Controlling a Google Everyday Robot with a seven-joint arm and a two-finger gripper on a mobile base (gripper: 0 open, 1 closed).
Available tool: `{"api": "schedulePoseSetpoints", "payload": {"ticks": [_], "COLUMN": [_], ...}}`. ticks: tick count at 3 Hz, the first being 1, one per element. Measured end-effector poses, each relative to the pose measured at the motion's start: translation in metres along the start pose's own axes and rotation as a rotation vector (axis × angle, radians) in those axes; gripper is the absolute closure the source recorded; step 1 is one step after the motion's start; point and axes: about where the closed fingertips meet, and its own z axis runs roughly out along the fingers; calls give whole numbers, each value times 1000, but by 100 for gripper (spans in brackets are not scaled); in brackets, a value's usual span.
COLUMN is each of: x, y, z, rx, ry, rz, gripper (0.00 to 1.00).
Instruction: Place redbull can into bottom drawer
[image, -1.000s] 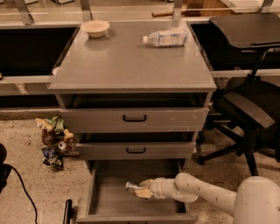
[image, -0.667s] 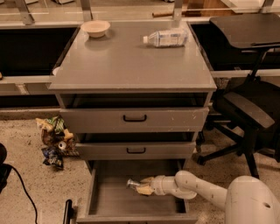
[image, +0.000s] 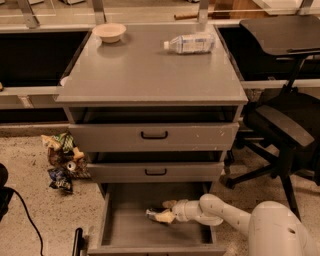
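The slim silver-and-blue metal redbull can (image: 151, 214) is being seen inside the open bottom drawer (image: 129, 227), the deepest plain grey box at the foot of the grey desk (image: 150, 80). It is lying roughly on its side, left of the drawer's middle, with its shiny end pointing left. The beige gripper (image: 163, 211) is being held just beside it, touching its right end, at the tip of the white arm (image: 222, 214) that is being reached in from the right.

Compared with the views of a second ago, the can is being shown a little lower, so it has been brought down towards the drawer floor rather than carried above it. Whether it is already resting on the floor cannot be told, but the gripper is being opened to let go of the can.

For the task, this is being judged as the closing stage: the can is already within the right compartment, and only the withdrawal of the arm is being left.

The two shallower grey drawers with black handles (image: 154, 135) above are being left slightly open, and a clear plastic bottle (image: 190, 43) and a pale bowl (image: 109, 32) are lying on the desk top, well apart from the work.
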Motion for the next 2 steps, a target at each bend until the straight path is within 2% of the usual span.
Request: {"api": "schedulePoseSetpoints", "payload": {"ticks": [1, 2], "x": [-7, -32], "y": [8, 39], "z": [-4, -22], "rx": [-20, -78], "ry": [-20, -71], "rz": [-13, -53], "gripper": [0, 0]}}
